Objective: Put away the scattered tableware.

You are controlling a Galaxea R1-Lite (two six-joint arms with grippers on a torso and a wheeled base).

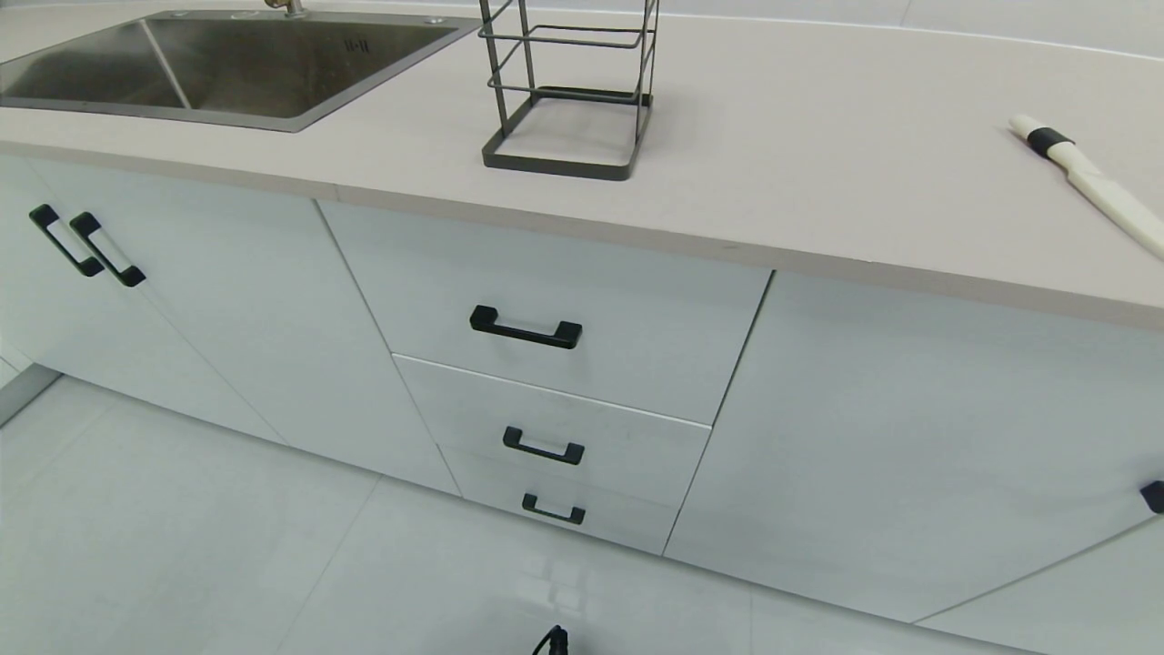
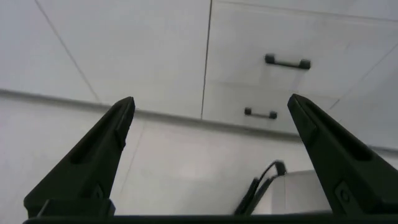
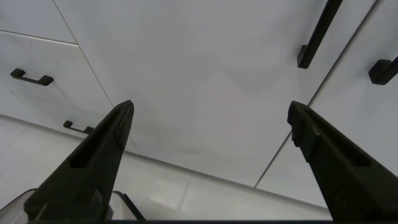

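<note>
Both grippers hang low in front of the cabinets with their dark fingers spread wide and nothing between them. The left gripper (image 2: 211, 102) faces the drawer stack above the pale floor tiles, and the right gripper (image 3: 211, 107) faces a plain white cabinet door (image 3: 199, 74).

Up on the countertop (image 1: 818, 136), a white utensil (image 1: 1091, 182) with a black band near its far end lies flat at the robot's right. It is set on a slant, and its near end runs off the edge of the head view. What kind of utensil it is cannot be made out. Well apart from it, toward the middle of the counter, stands a black wire rack (image 1: 555, 168), upright on a rectangular base, with nothing in the part that can be seen. Further left, a steel sink (image 1: 182, 55) is sunk into the counter.

Below the counter edge, under the rack, sit three white drawers, one above the other, each with a black bar handle: top (image 1: 526, 328), middle (image 1: 543, 446) and bottom (image 1: 553, 509). To their left, two cabinet doors meet at a pair of black handles (image 1: 86, 246).
</note>
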